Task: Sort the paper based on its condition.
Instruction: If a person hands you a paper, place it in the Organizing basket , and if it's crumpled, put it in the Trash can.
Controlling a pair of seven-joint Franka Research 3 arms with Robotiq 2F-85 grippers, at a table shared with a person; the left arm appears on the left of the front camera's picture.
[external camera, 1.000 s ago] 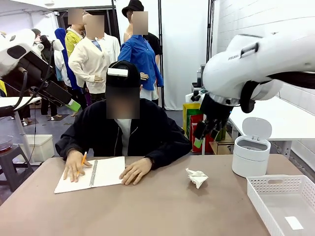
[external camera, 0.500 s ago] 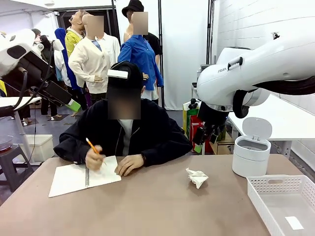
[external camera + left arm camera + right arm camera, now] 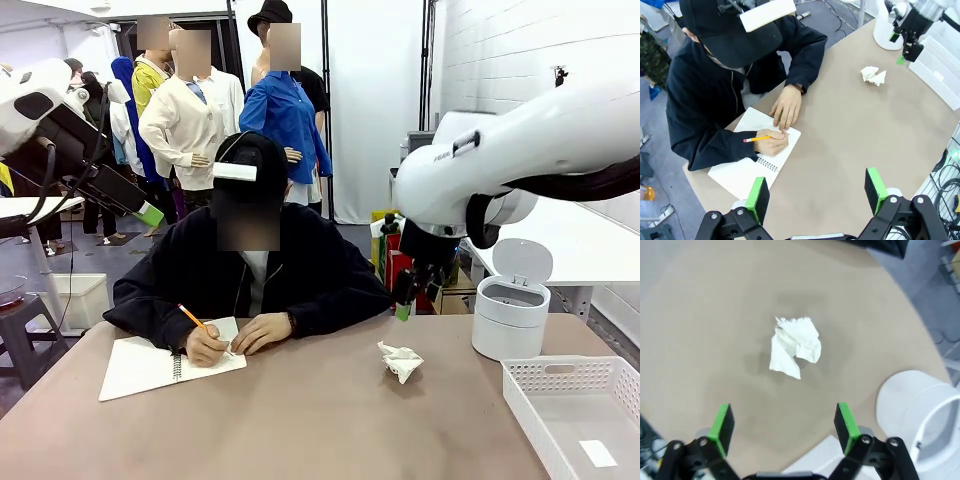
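Crumpled paper (image 3: pixel 794 346) lies below the right pincer (image 3: pixel 783 416), which hangs spread and empty; the left pincer (image 3: pixel 817 189) is spread too.

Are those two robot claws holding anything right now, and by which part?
Nothing. The right gripper hovers open above the crumpled white paper ball; the left gripper is open too, empty.

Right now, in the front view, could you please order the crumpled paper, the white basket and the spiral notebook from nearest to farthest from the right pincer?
From the right pincer:
1. Crumpled paper, just below it, mid-table.
2. White basket, at the table's near right corner.
3. Spiral notebook, far across on the robot's left.
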